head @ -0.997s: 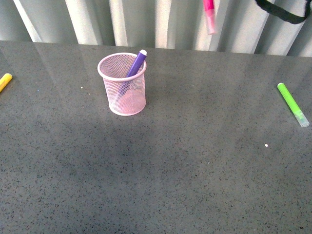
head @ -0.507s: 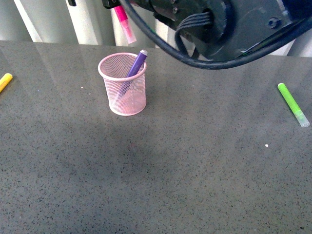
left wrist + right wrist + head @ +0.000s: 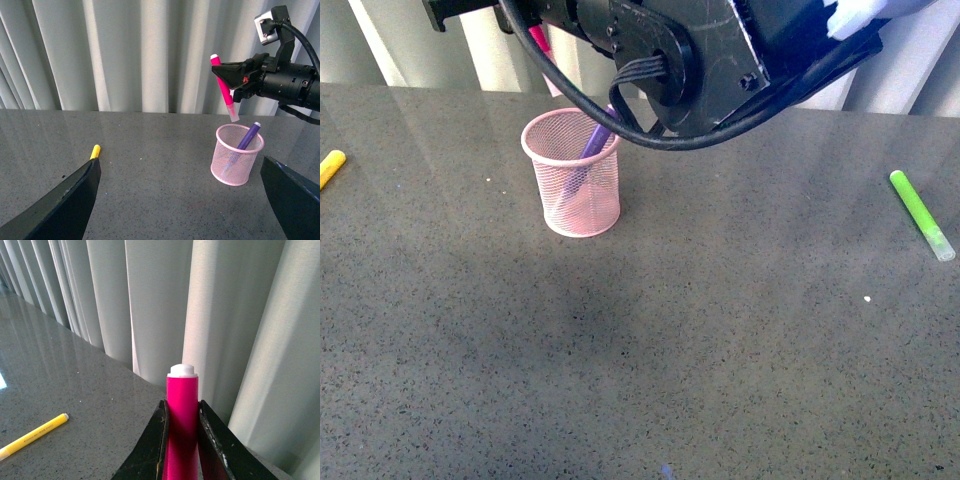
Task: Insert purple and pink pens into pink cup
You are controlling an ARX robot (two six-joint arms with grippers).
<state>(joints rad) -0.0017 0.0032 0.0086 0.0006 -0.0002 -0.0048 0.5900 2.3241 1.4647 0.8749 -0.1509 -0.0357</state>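
Front view: a pale pink wire-mesh cylindrical cup [image 3: 572, 185] stands upright on the dark grey speckled surface [image 3: 700, 330], toward 11 o'clock of the frame. A dark purple marker [image 3: 598, 135] is inside the cup, leaning toward its 2 o'clock rim, its end protruding above the rim. The right arm's black housing and cabling fill the top of this view above the cup; only a sliver of the magenta-pink marker [image 3: 542, 45] shows behind the cable.

Left wrist view: the right gripper [image 3: 231, 84] holds the magenta-pink marker by its barrel, tilted slightly, clear cap downward, directly above the cup's opening. The cap tip is close above the rim and not touching it, nor is it inside the cup. The left gripper's two dark fingers [image 3: 65, 200] appear at the lower corners of this view, spread wide apart with nothing between them.

Right wrist view: the two black fingers [image 3: 212, 440] are pinched on either side of the magenta-pink marker, its white end cap projecting beyond them.

Other items: a yellow marker [image 3: 330, 167] lies at the surface's 9 o'clock edge, well apart from the cup. A lime-green marker [image 3: 920, 213] lies at 3 o'clock, also well apart. Pale pleated curtains [image 3: 140, 55] hang behind the surface.
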